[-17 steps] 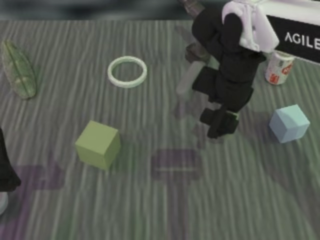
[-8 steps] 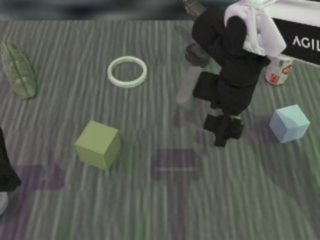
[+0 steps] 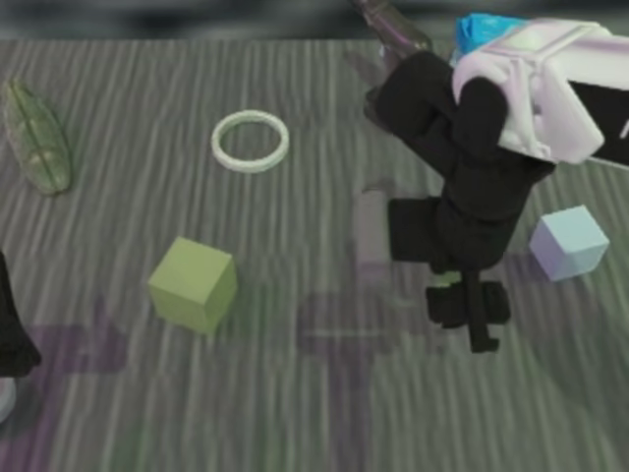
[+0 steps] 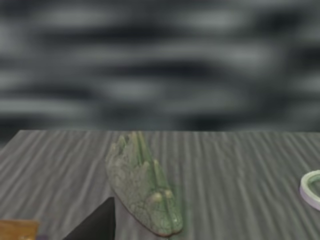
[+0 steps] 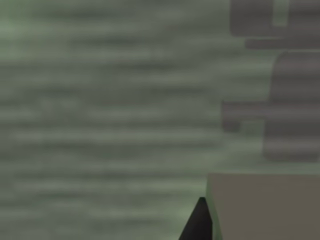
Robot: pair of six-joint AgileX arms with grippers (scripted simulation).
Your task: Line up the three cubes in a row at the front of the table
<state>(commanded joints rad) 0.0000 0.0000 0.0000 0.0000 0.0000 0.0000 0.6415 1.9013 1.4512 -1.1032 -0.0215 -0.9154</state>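
Note:
The large olive-green cube (image 3: 193,283) rests left of the table's (image 3: 295,413) middle. At the right, the pale lavender-blue cube (image 3: 568,242) sits on the table. Between them and nearer the lavender cube, my right gripper (image 3: 470,313) hangs over the table, shut on the small darker green cube (image 3: 447,279). Only a green sliver of it shows under the black wrist. In the right wrist view that cube (image 5: 265,207) fills the corner beside one dark fingertip (image 5: 200,222). My left gripper (image 3: 10,339) stays parked at the left edge.
A pale ring (image 3: 250,141) lies at the back, left of centre, and a green leaf-shaped piece (image 3: 36,135) (image 4: 142,187) at the far left. A blue-topped packet (image 3: 486,29) peeks out behind my right arm at the back right.
My right arm has swung toward the front and slightly right, taking the small green cube with it. It now covers the red-and-white can. The other two cubes have not moved.

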